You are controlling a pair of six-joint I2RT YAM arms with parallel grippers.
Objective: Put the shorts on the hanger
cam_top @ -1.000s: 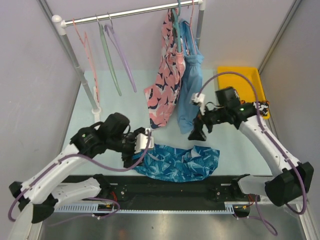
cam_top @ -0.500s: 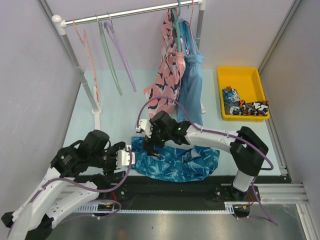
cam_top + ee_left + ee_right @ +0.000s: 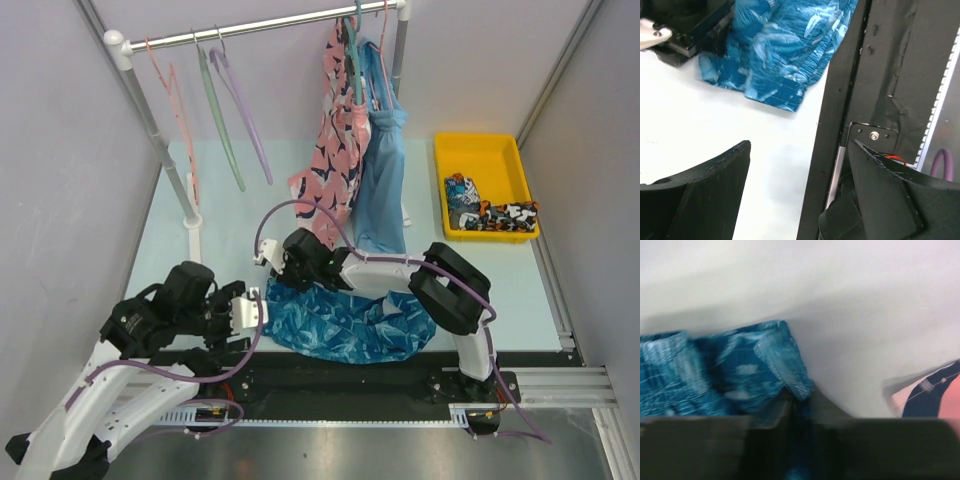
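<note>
So the two arms basically swapped jobs in the last second. The right gripper [image 3: 797,415] was off on the right side of the table [image 3: 230,230] with its jaws wide. It has now swung all the way across to the far-left corner of the shorts [image 3: 350,322] and closed in. The wrist view is blurry, but a fold of blue fabric looks pinched between the fingers. Meanwhile the left gripper [image 3: 800,150], which was sitting right at that same corner, has backed off to the left, jaws apart and nothing between them. The shorts haven't gone anywhere, still bunched flat on the table by the near edge. The lilac hanger [image 3: 250,120] is still up on the rail [image 3: 270,25], untouched. My read: this is only the first grab, and the actual hanging is all still to come.
</note>
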